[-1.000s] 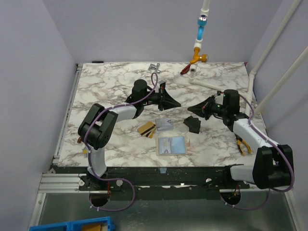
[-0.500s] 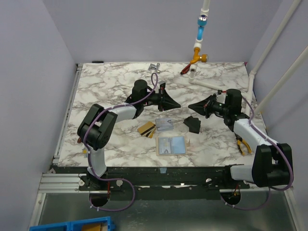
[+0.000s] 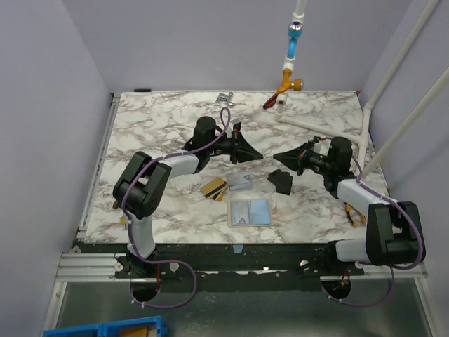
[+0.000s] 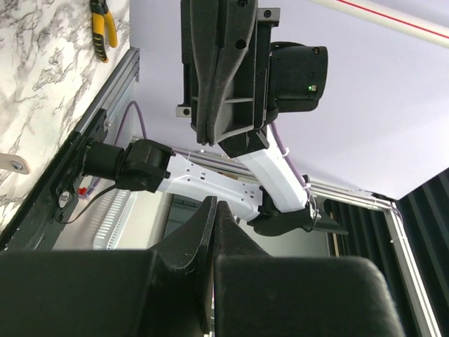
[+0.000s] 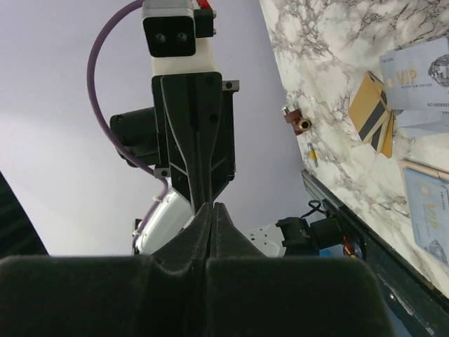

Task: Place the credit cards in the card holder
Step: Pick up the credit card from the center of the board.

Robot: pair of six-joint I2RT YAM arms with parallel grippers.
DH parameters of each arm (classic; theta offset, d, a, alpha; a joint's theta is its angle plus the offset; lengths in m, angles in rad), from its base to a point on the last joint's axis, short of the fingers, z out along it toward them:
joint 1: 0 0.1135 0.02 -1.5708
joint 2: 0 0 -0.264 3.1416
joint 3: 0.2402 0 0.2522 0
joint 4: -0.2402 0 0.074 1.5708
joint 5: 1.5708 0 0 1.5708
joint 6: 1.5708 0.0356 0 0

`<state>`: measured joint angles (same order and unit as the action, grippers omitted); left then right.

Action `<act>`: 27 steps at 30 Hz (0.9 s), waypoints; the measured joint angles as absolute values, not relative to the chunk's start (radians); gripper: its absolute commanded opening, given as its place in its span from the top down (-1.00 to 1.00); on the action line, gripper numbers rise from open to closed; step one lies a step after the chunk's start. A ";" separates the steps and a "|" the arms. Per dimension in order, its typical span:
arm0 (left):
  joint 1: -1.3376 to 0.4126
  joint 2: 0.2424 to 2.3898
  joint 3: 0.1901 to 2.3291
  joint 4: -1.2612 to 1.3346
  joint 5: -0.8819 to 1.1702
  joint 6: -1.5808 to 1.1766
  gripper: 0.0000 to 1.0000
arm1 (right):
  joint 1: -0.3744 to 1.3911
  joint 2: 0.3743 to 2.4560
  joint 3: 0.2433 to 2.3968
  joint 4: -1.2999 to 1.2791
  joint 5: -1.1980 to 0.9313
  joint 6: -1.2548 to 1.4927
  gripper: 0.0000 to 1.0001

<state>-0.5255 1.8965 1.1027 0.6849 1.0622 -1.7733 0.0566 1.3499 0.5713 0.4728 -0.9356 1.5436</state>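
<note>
Both grippers hang shut and empty above the table's middle, pointing at each other tip to tip: my left gripper (image 3: 259, 154) (image 4: 214, 204) and my right gripper (image 3: 276, 155) (image 5: 212, 206). Below them lie gold-tan credit cards with dark stripes (image 3: 214, 188) (image 5: 372, 112) and a pale grey-blue card (image 3: 242, 182) (image 5: 418, 79). Nearer the front lies the tan card holder (image 3: 231, 213) (image 5: 425, 167), flat, with a pale blue card (image 3: 252, 210) over most of its face. Neither gripper touches any of them.
Overlapping black cards lie right of the other cards. Yellow-handled pliers (image 3: 355, 211) (image 4: 105, 28) rest near the right edge. At the back are a red-handled tool (image 3: 270, 100), a metal fitting (image 3: 224, 97) and a white pipe (image 3: 309, 123).
The right arm's wrist has shifted slightly rightward while its fingertips stayed almost in place. The left arm and the cards have not moved.
</note>
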 measured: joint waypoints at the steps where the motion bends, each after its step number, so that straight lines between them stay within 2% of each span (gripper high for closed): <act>1: -0.525 1.897 1.103 0.680 1.062 -1.769 1.00 | 0.057 1.350 0.571 0.479 -0.937 1.544 0.99; 3: -0.525 1.897 1.103 0.672 1.062 -1.761 1.00 | 0.057 1.350 0.573 0.472 -0.940 1.531 0.99; 6: -0.525 1.897 1.103 0.655 1.061 -1.742 0.96 | 0.057 1.350 0.600 0.404 -0.937 1.469 0.70; 8: -0.525 1.897 1.104 0.633 1.061 -1.710 0.62 | 0.057 1.353 0.635 0.320 -0.923 1.396 0.37; 9: -0.525 1.897 1.108 0.611 1.059 -1.682 0.39 | 0.057 1.357 0.661 0.263 -0.908 1.345 0.24; 11: -0.526 1.897 1.139 0.507 1.048 -1.580 0.32 | 0.057 1.377 0.738 0.110 -0.841 1.216 0.11; 15: -0.540 1.904 1.259 0.266 1.007 -1.338 0.05 | 0.057 1.398 0.857 -0.121 -0.630 0.971 0.04; 16: -0.546 1.906 1.288 0.217 0.995 -1.275 -0.10 | 0.057 1.396 0.865 -0.155 -0.578 0.920 0.03; 18: -0.561 1.909 1.331 0.123 0.964 -1.153 -0.27 | 0.057 1.395 0.864 -0.208 -0.488 0.843 0.02; 19: -0.573 1.912 1.349 0.070 0.940 -1.081 -0.45 | 0.057 1.395 0.857 -0.223 -0.453 0.813 0.02; 20: -0.585 1.915 1.361 0.028 0.917 -1.022 -0.89 | 0.057 1.395 0.848 -0.232 -0.427 0.789 0.02; 21: -0.596 1.918 1.370 -0.009 0.899 -0.974 -0.97 | 0.057 1.395 0.836 -0.236 -0.403 0.768 0.02; 27: -0.728 1.927 1.386 -0.186 0.745 -0.639 -0.97 | 0.057 1.408 0.783 -0.232 -0.312 0.696 0.09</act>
